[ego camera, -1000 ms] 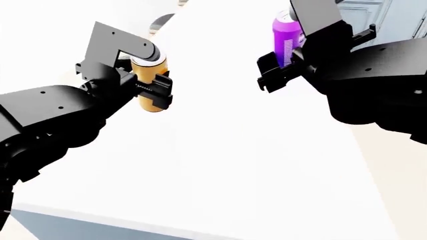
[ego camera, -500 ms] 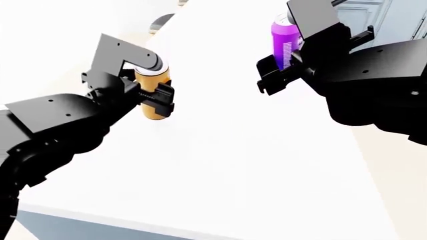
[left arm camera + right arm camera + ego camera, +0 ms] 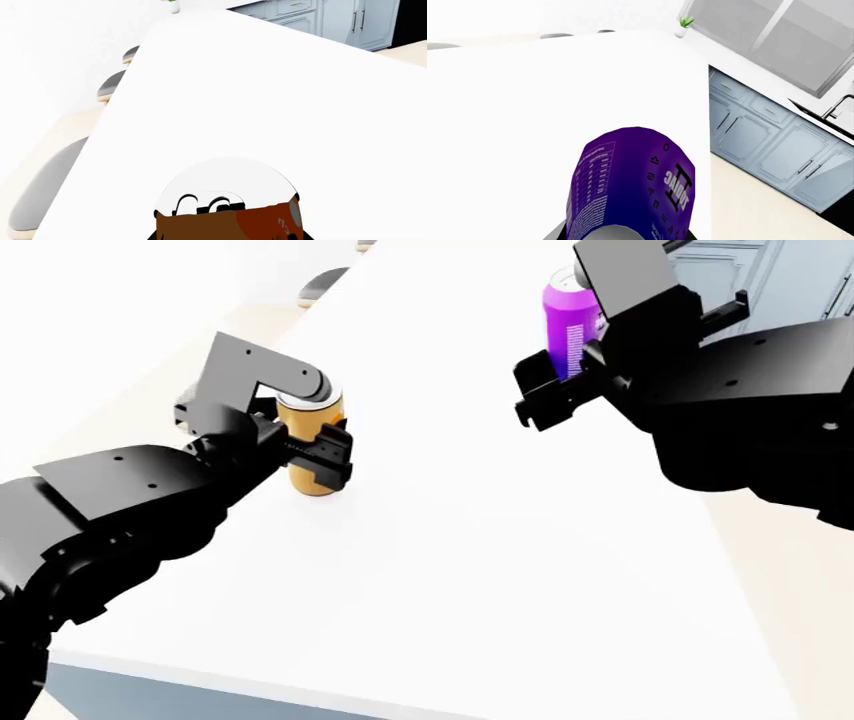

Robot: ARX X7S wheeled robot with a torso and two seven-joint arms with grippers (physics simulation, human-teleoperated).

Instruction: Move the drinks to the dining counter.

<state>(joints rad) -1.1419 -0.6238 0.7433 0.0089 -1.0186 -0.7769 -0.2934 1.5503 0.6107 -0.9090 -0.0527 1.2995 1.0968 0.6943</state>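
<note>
The right wrist view shows the purple can's [image 3: 630, 185] white print; the head view shows the right gripper [image 3: 577, 375] clamped round it above the dining counter [image 3: 507, 570]; the left gripper [image 3: 304, 445] grips the golden can [image 3: 311, 440] — near the counter's left edge.

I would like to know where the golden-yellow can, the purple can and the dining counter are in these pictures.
golden-yellow can [image 3: 312, 420], head view, upper side wall.
purple can [image 3: 570, 302], head view, upper side wall.
dining counter [image 3: 507, 570], head view, bare white top.
</note>
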